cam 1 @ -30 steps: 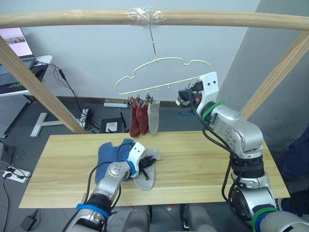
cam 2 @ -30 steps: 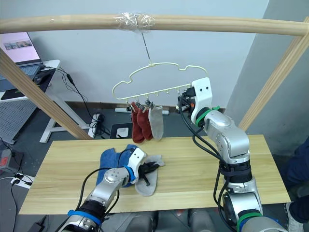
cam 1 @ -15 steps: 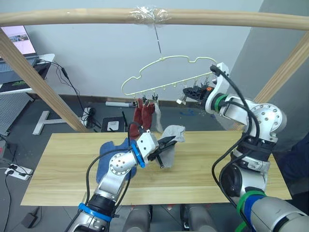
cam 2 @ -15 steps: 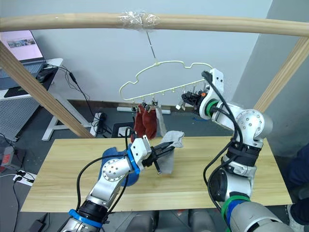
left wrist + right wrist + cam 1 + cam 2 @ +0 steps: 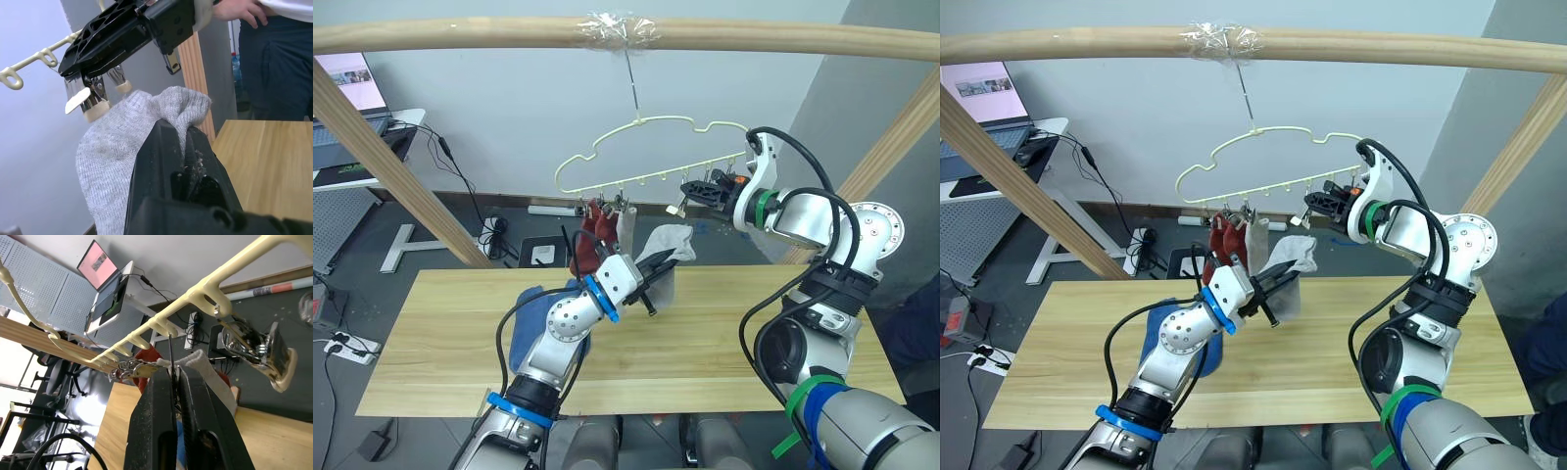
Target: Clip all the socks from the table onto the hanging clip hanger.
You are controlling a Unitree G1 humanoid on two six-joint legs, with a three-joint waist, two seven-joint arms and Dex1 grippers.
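Note:
My left gripper (image 5: 651, 270) is shut on a light grey sock (image 5: 668, 241) and holds it in the air just under the right part of the clip hanger (image 5: 639, 119). In the left wrist view the sock (image 5: 122, 147) bunches over the fingers (image 5: 164, 147), its top close to a clip (image 5: 85, 98). My right gripper (image 5: 690, 190) is shut on that clip at the hanger's bar. Two rust red socks (image 5: 590, 230) and a grey sock (image 5: 628, 225) hang from clips at the left. Blue socks (image 5: 524, 328) lie on the table (image 5: 754, 333).
A thick wooden pole frame (image 5: 460, 34) carries the hanger, with slanting side poles left and right. A person in dark trousers (image 5: 274, 58) stands past the table's right end. A desk with a laptop (image 5: 342, 83) stands at the far left.
My left gripper has picked the grey sock off the table and lifted it up to the hanger. My right gripper has turned and settled on a clip.

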